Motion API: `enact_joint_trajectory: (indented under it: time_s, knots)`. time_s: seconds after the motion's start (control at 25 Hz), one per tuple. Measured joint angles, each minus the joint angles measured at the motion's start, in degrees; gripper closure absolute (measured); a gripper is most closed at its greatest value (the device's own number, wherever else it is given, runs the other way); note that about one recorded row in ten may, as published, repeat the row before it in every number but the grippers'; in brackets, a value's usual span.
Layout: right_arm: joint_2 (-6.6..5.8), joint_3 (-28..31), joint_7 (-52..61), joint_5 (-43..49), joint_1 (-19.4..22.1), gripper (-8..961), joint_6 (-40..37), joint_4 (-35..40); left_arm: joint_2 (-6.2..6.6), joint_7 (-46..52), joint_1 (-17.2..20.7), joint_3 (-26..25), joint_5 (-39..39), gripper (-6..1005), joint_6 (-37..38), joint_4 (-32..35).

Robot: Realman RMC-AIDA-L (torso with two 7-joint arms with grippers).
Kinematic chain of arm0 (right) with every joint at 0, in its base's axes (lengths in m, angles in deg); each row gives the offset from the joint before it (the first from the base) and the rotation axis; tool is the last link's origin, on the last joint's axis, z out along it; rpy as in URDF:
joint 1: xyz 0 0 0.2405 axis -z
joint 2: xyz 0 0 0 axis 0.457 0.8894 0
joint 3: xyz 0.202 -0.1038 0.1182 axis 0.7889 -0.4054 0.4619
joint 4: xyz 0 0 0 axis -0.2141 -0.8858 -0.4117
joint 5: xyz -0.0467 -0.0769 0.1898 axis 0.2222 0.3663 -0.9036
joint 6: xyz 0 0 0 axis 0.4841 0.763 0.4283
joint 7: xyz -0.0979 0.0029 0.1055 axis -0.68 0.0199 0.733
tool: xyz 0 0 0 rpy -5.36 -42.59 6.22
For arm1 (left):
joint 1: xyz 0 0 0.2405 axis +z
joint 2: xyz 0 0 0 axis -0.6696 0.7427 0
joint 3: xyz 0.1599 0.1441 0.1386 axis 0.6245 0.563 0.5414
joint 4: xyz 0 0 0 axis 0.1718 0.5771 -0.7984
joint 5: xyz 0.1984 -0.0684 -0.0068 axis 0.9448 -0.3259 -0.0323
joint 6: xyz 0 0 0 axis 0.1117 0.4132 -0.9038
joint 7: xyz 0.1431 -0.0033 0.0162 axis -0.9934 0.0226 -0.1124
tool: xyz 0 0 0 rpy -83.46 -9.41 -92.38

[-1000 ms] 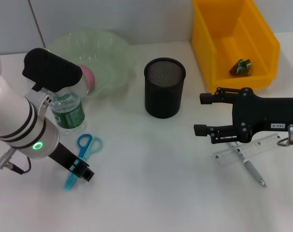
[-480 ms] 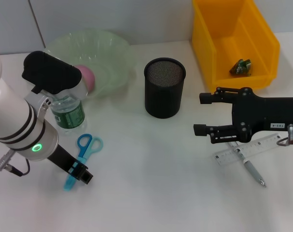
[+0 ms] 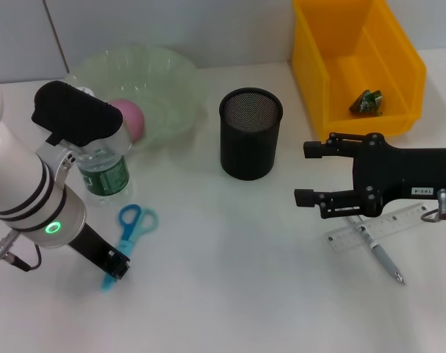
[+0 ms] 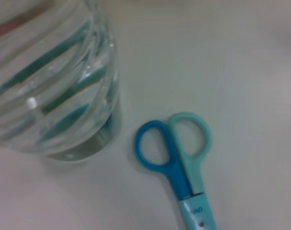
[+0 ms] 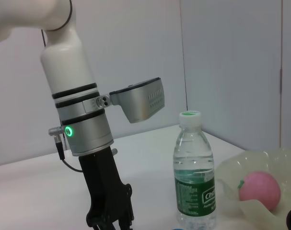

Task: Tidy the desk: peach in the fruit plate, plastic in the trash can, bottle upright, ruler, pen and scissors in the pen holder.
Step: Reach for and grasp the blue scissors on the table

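Observation:
The blue and teal scissors (image 3: 132, 224) (image 4: 176, 155) lie flat in front of the upright water bottle (image 3: 103, 175) (image 4: 49, 86) (image 5: 195, 177). My left gripper (image 3: 114, 268) (image 5: 111, 223) is down at the blade end of the scissors, open, its fingers a little apart astride the blades. The pink peach (image 3: 127, 118) (image 5: 259, 187) sits in the green fruit plate (image 3: 171, 88). The black mesh pen holder (image 3: 250, 134) stands mid-table. My right gripper (image 3: 311, 173) hovers open just left of the clear ruler (image 3: 380, 226) and the pen (image 3: 385, 259). Green plastic (image 3: 368, 101) lies in the yellow trash can (image 3: 406, 70).
The bottle stands close behind the left arm's wrist. The pen lies crossed over the ruler, and part of both is hidden under the right arm. A grey wall runs along the back of the white table (image 3: 230, 294).
My left gripper has slid a little down and to the left along the scissors' blades. The scissors, the right arm and everything else have stayed put.

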Motion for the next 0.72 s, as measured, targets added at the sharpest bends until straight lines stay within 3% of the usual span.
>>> enact_joint_trajectory:
  time_s: [0.4,0.72]
  knots:
    - [0.00,-0.1,0.3,0.0,-0.2,125,-0.2,0.0,0.00,0.0,-0.1,-0.1,0.0,748,0.1,-0.2]
    - [0.00,0.0,0.4,-0.1,-0.2,125,-0.3,0.0,0.00,0.0,-0.1,0.2,0.0,747,0.1,-0.2]
